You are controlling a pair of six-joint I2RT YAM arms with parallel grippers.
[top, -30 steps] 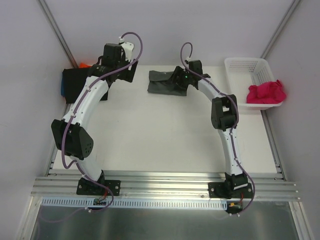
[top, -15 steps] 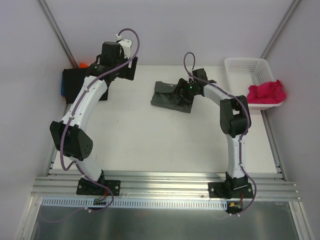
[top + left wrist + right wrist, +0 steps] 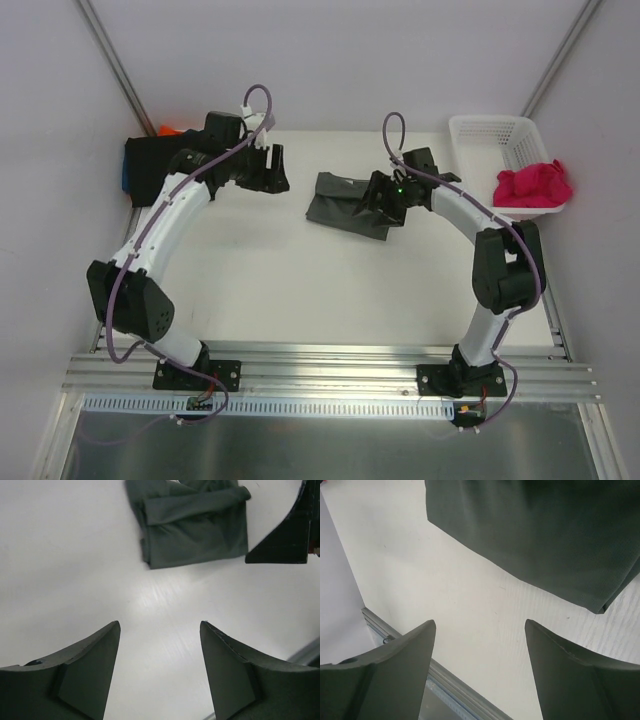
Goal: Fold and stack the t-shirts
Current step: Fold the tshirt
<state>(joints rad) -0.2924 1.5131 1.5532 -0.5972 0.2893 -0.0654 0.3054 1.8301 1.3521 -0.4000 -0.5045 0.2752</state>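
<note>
Top external view: the left arm (image 3: pixel 165 215) rises from its base along the left side of the table (image 3: pixel 300 290), then bends right at the wrist, so the left gripper (image 3: pixel 272 170) points toward the middle of the table, well short of the dark grey t-shirt (image 3: pixel 340 203). The right arm (image 3: pixel 490 240) arches up and to the left, and the right gripper (image 3: pixel 383 200) sits over the right edge of that folded shirt.

In the left wrist view, the left gripper (image 3: pixel 159 630) has its fingers (image 3: pixel 85 675) spread apart with only bare table between them. The grey shirt lies ahead of it.

In the right wrist view, the right gripper (image 3: pixel 480 625) is likewise spread, its fingers (image 3: pixel 570 675) holding nothing, with the grey cloth just beyond the tips.

A black t-shirt (image 3: pixel 150 160) lies at the far left edge, with blue (image 3: pixel 124 172) and orange (image 3: pixel 168 130) cloth showing beside it. A pink t-shirt (image 3: pixel 532 185) hangs over the near end of the white basket (image 3: pixel 470 125) at the right.
</note>
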